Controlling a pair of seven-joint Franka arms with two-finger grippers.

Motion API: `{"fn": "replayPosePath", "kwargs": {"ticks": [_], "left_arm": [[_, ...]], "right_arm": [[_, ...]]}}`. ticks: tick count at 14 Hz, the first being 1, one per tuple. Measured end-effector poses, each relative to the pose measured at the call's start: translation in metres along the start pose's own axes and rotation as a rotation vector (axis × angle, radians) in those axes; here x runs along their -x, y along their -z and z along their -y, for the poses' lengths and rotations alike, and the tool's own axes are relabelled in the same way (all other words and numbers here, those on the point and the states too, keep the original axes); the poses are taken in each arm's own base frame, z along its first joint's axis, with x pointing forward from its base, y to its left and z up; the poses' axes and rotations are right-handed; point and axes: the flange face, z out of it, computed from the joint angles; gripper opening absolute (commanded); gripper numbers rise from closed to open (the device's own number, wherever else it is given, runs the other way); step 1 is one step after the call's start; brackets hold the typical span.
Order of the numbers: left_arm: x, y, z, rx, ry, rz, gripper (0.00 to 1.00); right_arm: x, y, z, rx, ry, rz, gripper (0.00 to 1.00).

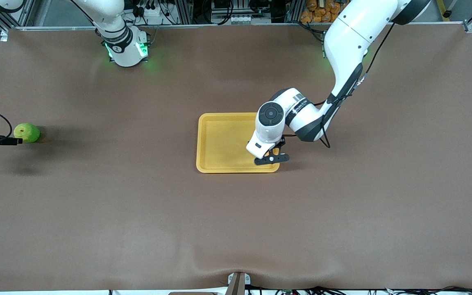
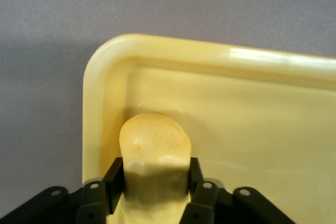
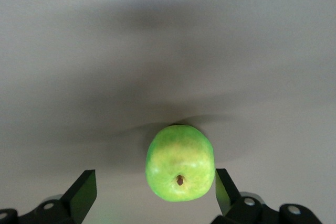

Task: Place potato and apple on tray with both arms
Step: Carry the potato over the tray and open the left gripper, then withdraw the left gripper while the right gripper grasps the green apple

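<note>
The left end effector grips the potato low over a corner of the tray, mid-tabletop; released this close to the rim, the potato may roll out. The right end effector, spread wide, straddles the apple near the tabletop edge at the right arm's end. Closing off-centre could squirt the round fruit away.

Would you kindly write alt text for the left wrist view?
The left hand is shut on the potato, holding it in a rounded corner of the yellow tray. Brown table shows outside the tray's rim.
</note>
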Motion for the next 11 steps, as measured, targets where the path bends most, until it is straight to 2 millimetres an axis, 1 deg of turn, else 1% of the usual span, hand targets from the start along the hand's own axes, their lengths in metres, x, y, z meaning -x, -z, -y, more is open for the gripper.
{"fn": "replayPosePath", "kwargs": {"ticks": [3, 6, 7, 8, 9, 11], "left_arm": [[-0.006, 0.008, -0.003, 0.013, 0.004, -0.016, 1.00], [-0.021, 0.026, -0.003, 0.020, 0.019, -0.037, 1.00], [-0.030, 0.037, 0.002, 0.001, 0.034, -0.035, 1.00], [-0.043, 0.053, 0.009, -0.023, 0.052, -0.031, 1.00], [-0.057, 0.071, 0.019, -0.045, 0.066, -0.027, 1.00], [-0.083, 0.112, 0.045, -0.076, 0.073, -0.018, 1.00]], "right_arm": [[0.003, -0.017, -0.006, 0.001, -0.004, 0.009, 1.00], [0.008, -0.027, -0.012, 0.001, -0.009, 0.023, 1.00], [0.009, -0.030, -0.013, -0.002, -0.011, 0.025, 1.00], [0.010, -0.033, -0.013, -0.003, -0.012, 0.027, 1.00], [0.011, -0.037, -0.014, -0.004, -0.013, 0.025, 1.00], [0.013, -0.049, -0.016, -0.005, -0.016, 0.017, 1.00]]}}
